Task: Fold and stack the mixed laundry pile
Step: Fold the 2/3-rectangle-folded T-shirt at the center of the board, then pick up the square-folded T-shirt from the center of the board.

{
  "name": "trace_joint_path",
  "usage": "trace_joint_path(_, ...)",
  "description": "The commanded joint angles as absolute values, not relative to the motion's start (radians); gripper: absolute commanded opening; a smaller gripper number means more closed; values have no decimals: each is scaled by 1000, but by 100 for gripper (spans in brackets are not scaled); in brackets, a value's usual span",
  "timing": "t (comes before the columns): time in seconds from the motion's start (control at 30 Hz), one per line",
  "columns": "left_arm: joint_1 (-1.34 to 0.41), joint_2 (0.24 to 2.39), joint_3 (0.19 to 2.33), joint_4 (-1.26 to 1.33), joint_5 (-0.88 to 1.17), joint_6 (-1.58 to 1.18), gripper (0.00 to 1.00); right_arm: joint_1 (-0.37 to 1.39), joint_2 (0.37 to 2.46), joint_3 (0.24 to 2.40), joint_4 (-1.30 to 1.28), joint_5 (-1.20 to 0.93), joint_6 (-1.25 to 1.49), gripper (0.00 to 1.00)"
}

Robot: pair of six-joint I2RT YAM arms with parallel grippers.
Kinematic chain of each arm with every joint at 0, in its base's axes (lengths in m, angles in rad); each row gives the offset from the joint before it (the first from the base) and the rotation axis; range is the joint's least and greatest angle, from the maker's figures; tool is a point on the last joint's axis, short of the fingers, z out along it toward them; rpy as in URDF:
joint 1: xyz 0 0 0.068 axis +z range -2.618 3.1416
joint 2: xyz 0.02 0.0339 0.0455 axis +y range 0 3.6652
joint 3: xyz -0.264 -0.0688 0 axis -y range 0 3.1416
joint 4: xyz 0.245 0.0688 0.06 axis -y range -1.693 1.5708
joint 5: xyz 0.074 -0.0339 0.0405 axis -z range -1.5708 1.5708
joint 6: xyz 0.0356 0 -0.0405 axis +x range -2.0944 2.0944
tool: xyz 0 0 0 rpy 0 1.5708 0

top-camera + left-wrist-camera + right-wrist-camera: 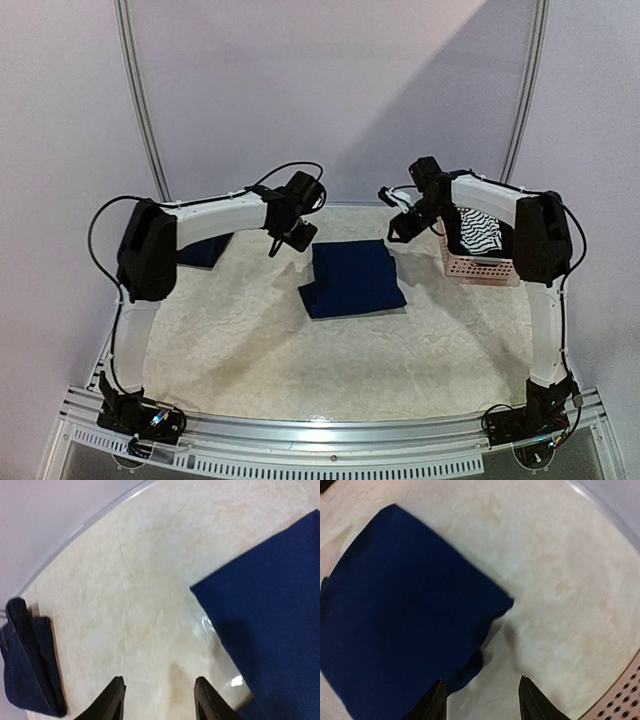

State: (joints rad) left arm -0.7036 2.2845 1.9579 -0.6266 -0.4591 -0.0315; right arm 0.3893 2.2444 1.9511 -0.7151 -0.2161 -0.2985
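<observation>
Seen from above, the folded navy T-shirt (352, 278) is lying mid-table. The denim piece (205, 250) is sitting folded behind the left arm. The striped piece (482, 230) is waiting in the pink basket (480, 268), so it and the stacking look left to do.

On the left wrist, the left gripper (159, 700) is hovering over bare table, jaws apart and empty.

On the right wrist, the right gripper (482, 702) is hanging near the T-shirt's corner, likewise spread and holding nothing.
</observation>
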Motion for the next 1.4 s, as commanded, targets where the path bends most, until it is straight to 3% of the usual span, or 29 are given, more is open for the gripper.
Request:
trace_joint_path(0.0, -726, 1990, 1679, -508, -370, -264, 50, 385, 1995, 1734, -683, -421, -248, 49)
trace_joint_path(0.2, -700, 1887, 1399, -415, -120, -467, 52, 401, 1963, 1568, -635, -581, -241, 49)
trace_joint_path(0.47, -621, 1923, 1207, -161, 207, -728, 55, 403, 2099, 1605, -624, -628, -224, 46)
trace_joint_path(0.63, -614, 1989, 1239, -163, 269, -782, 66, 402, 2174, 1623, -647, -604, -223, 45)
trace_joint_path(0.7, -615, 2015, 1263, -218, 270, -789, 66, 403, 2195, 1622, -654, -584, -228, 44)
trace_joint_path(1.0, -612, 2085, 1196, 33, 406, -946, 68, 400, 2260, 1636, -669, -547, -210, 44)
trace_joint_path(1.37, -612, 2256, 1356, 48, 443, -983, 65, 400, 2277, 1643, -686, -546, -198, 44)
